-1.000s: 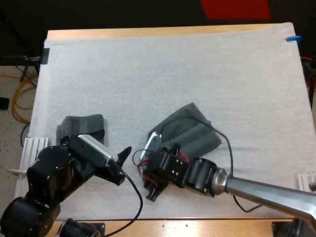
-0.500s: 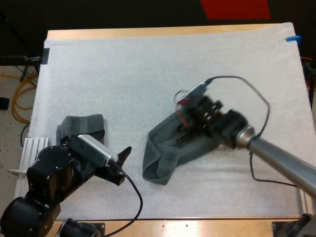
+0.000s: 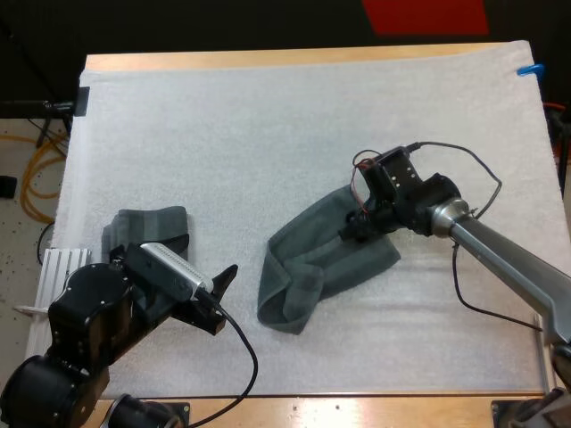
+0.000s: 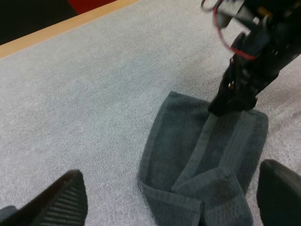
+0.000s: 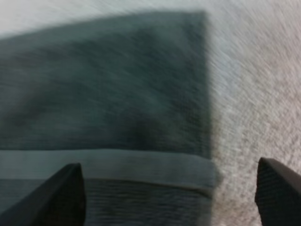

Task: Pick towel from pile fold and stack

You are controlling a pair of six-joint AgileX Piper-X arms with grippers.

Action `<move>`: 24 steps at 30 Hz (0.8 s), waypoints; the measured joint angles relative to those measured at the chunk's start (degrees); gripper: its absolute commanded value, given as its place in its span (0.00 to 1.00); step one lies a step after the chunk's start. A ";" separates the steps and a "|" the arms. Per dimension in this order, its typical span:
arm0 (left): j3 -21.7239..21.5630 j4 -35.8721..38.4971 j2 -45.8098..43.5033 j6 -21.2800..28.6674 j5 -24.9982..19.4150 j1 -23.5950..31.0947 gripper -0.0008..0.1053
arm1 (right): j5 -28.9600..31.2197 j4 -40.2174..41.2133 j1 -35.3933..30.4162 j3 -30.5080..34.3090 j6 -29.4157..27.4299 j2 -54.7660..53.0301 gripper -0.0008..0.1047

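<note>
Right gripper (image 3: 357,225) has swung from the towel's (image 3: 312,259) 7 o'clock end to its 1 o'clock end, fingers wide, empty. Left gripper (image 3: 221,299), likewise spread and empty, sits at the towel's 8 o'clock.

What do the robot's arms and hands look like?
The left arm is chunky rounded black joints with a silver ribbed block. The right arm is a smooth silver-grey tube ending in black. The left hand and right hand each have two black tapered fingers. A black cable and red wires loop by the right one.
</note>
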 measured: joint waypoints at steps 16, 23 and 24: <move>0.00 0.00 0.00 -0.07 0.05 0.00 0.69 | 1.79 0.64 -0.77 0.00 -1.42 5.90 0.04; 0.00 0.00 0.00 -0.07 0.05 0.00 0.69 | 2.28 -0.18 -0.77 0.00 -2.94 3.12 0.01; 0.00 0.00 0.00 -0.07 0.05 0.00 0.69 | 2.44 -0.89 -0.77 0.00 -3.28 1.79 0.01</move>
